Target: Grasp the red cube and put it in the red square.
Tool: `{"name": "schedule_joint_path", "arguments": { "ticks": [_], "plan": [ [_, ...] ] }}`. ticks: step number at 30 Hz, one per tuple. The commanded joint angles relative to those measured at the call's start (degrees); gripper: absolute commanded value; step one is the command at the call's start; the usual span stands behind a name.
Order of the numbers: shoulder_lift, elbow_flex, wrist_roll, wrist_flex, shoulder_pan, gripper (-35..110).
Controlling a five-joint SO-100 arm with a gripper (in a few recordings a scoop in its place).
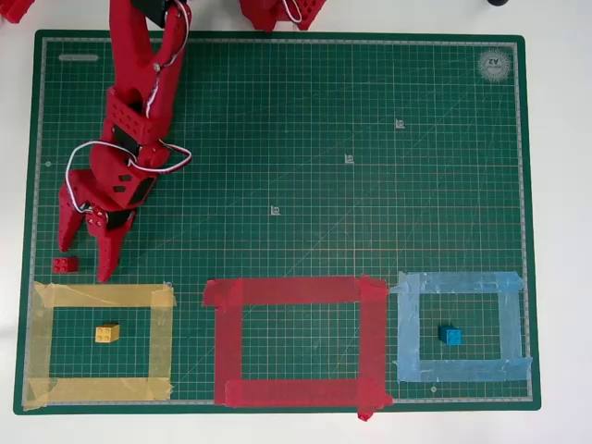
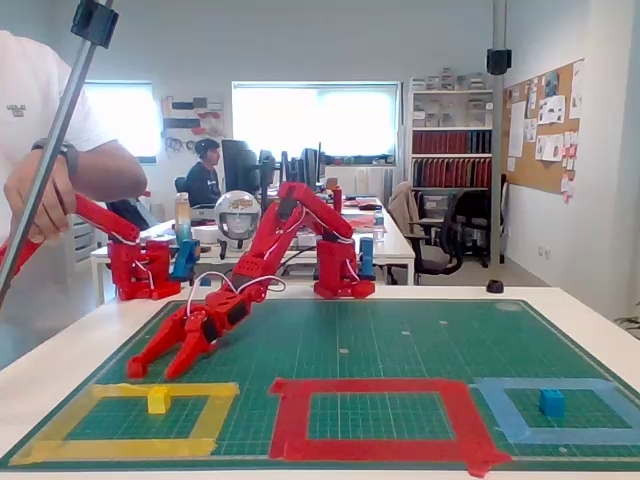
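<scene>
Red cube [image 1: 65, 265] flat, long axis left-right

Office lab; desks [image 2: 380, 225], monitors [image 2: 240, 165], bookshelves [image 2: 450, 150]

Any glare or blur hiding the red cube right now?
Overhead view: even light, soft shadows, no glare on the mat; the red cube is sharp just outside the open gripper fingers. Fixed view: bright windows behind are washed out, and the cube cannot be made out against the red gripper.

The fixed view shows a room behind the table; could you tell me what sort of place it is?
Probably an office or lab workspace: desks with monitors, shelves of binders and a pinboard.
</scene>
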State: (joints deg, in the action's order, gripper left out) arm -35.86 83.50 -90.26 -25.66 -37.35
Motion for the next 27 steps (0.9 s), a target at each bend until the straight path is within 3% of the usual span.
{"name": "schedule_joint_path", "arguments": {
  "ticks": [1, 27],
  "plan": [
    [-1.7, -2.8, -0.8, -2.1, -1.5, 34],
    [5.9, -14.6, -0.8, -2.1, -3.2, 29]
  ]
}}
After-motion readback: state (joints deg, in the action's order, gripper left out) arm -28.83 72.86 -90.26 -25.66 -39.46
